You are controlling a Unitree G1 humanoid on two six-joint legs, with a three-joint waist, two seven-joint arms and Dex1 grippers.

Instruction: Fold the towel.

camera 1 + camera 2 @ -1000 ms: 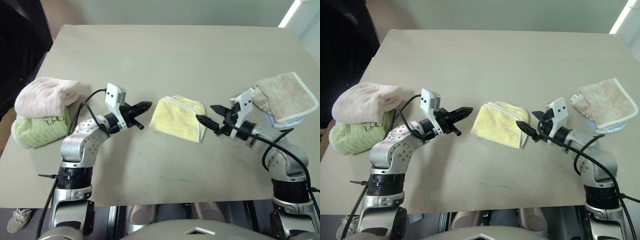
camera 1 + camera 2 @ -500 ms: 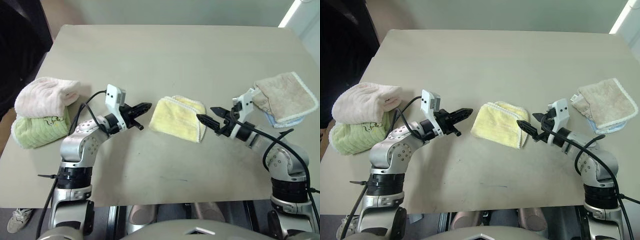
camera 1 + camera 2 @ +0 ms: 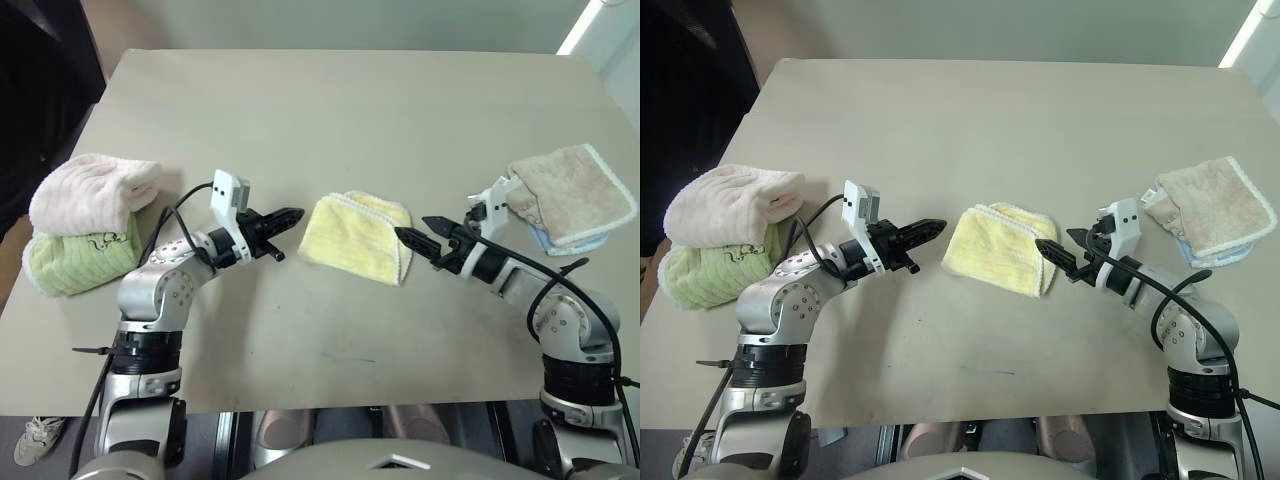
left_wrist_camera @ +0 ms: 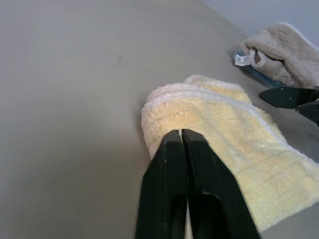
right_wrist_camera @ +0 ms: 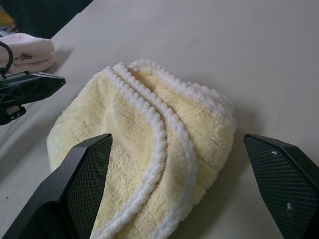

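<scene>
The pale yellow terry-cloth towel (image 3: pixel 357 238) lay already folded into a compact stack on the beige tabletop (image 3: pixel 330 110), between both tools. The left tool (image 3: pixel 283 218) was closed and empty; the right tool (image 5: pixel 185 186) stood wide open, empty. Folding appeared essentially complete.

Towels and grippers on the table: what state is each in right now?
yellow towel: folded, flat on the table, free of both grippers
left gripper: shut, empty
right gripper: open, empty
beige towel: folded, atop blue cloth
pink towel: rolled, on green towel
</scene>
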